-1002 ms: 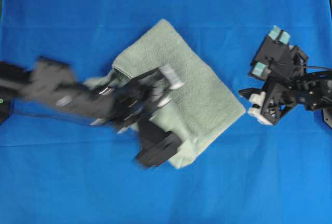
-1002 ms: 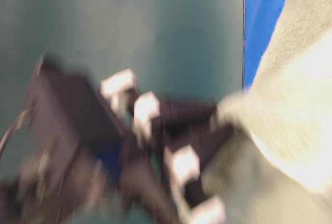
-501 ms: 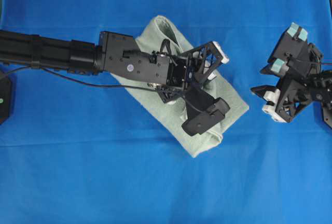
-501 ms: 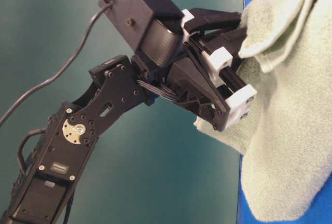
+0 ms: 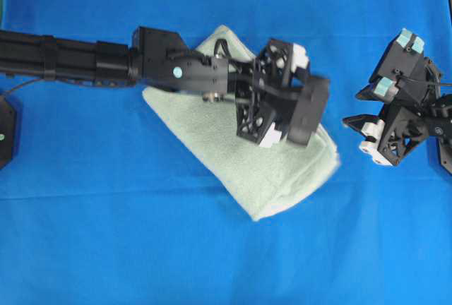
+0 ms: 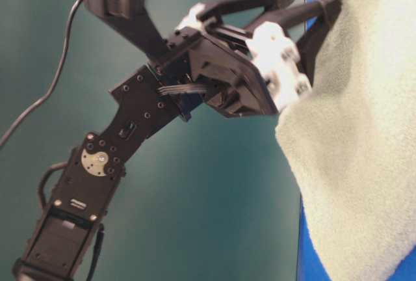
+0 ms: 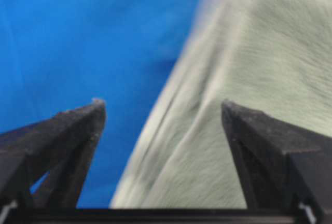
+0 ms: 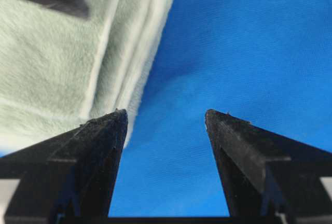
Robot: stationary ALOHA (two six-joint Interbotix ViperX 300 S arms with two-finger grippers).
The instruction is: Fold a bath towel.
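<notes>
The bath towel [image 5: 212, 135] lies folded in a long slanted band across the middle of the blue cloth; its pale green pile also fills the right of the table-level view [image 6: 364, 138]. My left gripper [image 5: 316, 104] hangs just over the towel's right part, open, with nothing between its fingers. In the left wrist view the towel [image 7: 259, 53] and its layered edge lie below the spread left gripper [image 7: 162, 107]. My right gripper [image 5: 395, 63] stands open to the right of the towel, off it. In the right wrist view the towel's hemmed edge [image 8: 52, 53] lies left of the right gripper [image 8: 165, 114].
The blue cloth surface [image 5: 106, 234] covers the whole table around the towel. My left arm's long black link [image 5: 70, 58] stretches in from the left edge. A dark teal wall [image 6: 195, 196] stands behind the arm in the table-level view.
My left gripper, shut on a towel edge, carried it rightwards over the towel, then opened and let go. The towel now lies flatter and narrower. The right arm has hardly moved.
</notes>
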